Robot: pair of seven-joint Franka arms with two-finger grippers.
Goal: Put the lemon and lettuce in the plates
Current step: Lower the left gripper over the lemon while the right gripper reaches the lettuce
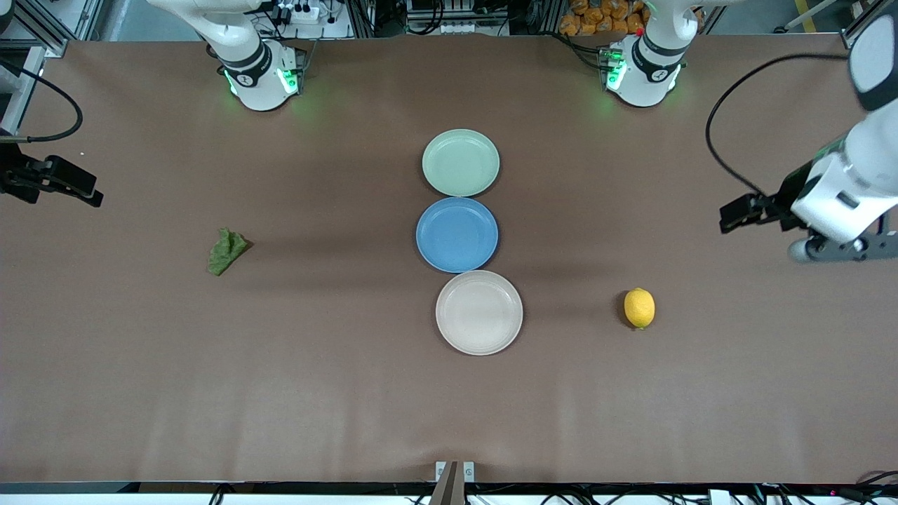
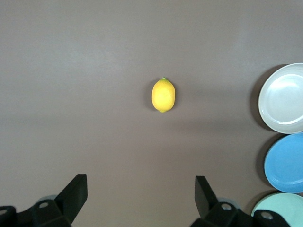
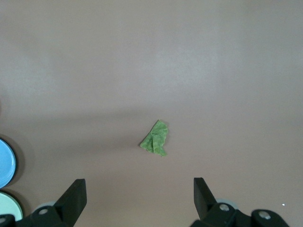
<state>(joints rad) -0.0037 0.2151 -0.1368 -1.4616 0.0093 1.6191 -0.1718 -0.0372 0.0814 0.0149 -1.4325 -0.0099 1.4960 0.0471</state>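
The yellow lemon point(image 1: 639, 307) point(image 2: 163, 95) lies on the brown table toward the left arm's end, beside the beige plate point(image 1: 479, 312) point(image 2: 283, 97). The wrinkly green lettuce point(image 1: 226, 250) point(image 3: 155, 139) lies toward the right arm's end. The mint green plate point(image 1: 460, 162) point(image 2: 280, 211) is the plate farthest from the front camera. My left gripper point(image 1: 736, 214) point(image 2: 140, 182) hangs open and empty over bare table at its end, apart from the lemon. Over the table's other end my right gripper point(image 1: 84, 189) point(image 3: 138, 184) is open too, holding nothing, apart from the lettuce.
A blue plate point(image 1: 457, 234) point(image 2: 286, 163) point(image 3: 5, 163) sits between the mint and beige plates; the three form a touching row down the table's middle. All three plates hold nothing. Both arm bases stand at the table's edge farthest from the front camera.
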